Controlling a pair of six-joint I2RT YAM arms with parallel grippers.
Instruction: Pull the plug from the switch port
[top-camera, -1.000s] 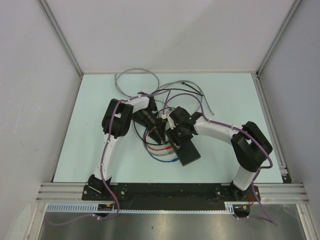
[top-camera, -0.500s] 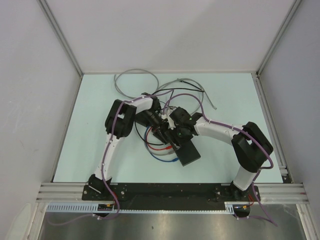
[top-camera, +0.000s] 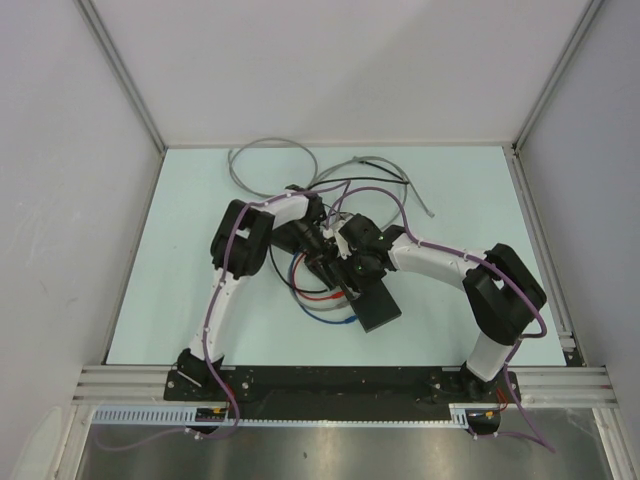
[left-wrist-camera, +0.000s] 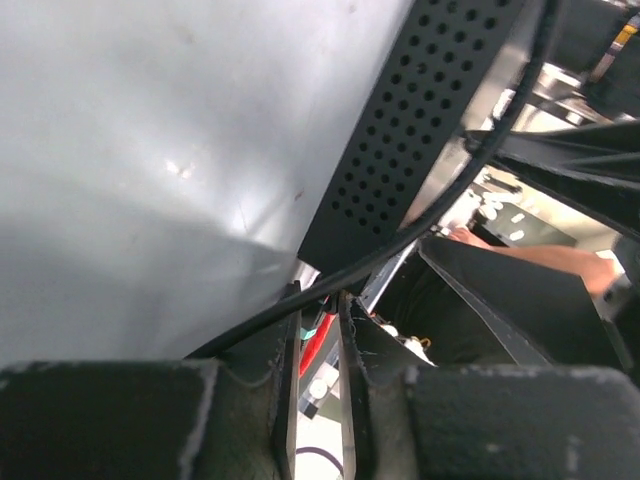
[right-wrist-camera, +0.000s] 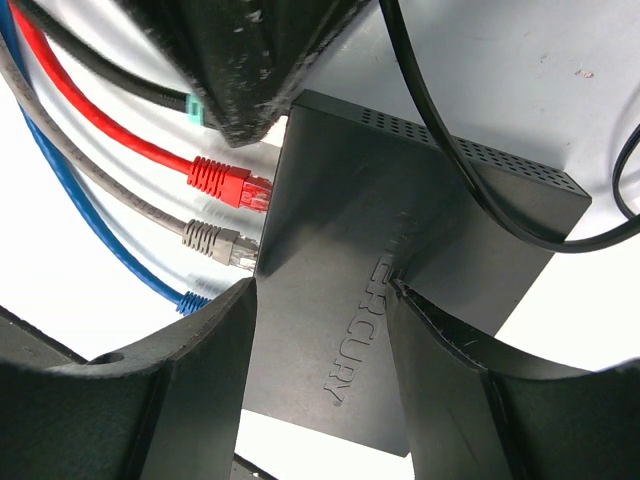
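2 arms meet at the middle of a pale mint table (top-camera: 190, 210), boxed in by white walls (top-camera: 330, 70) and aluminium posts (top-camera: 122, 75). Grooved rails (top-camera: 120, 382) and a steel sheet (top-camera: 330, 455) line the near edge.

The switch (top-camera: 377, 308), a flat black box embossed MERCURY, lies at an angle just near of centre, with its port edge (right-wrist-camera: 270, 190) turned toward the left arm. 4 cables enter that edge in a row: black, red (right-wrist-camera: 225, 185), grey (right-wrist-camera: 215, 243) and blue (right-wrist-camera: 190, 298).

The left gripper (top-camera: 320, 260) sits tip-down on the black cable's plug (right-wrist-camera: 195, 105), where only its green boot shows; the port behind it is hidden. Its jaws are narrowed to a slit, and whether they pinch the plug cannot be told.

The right gripper (top-camera: 352, 270) is over the switch's far end, its fingers (right-wrist-camera: 190, 400) spread apart above the top face, with the box reaching past them and no grasp visible.

A second black cable (right-wrist-camera: 440, 130) crosses the switch's vented corner. A loose grey cable (top-camera: 268, 141) loops toward the back wall.
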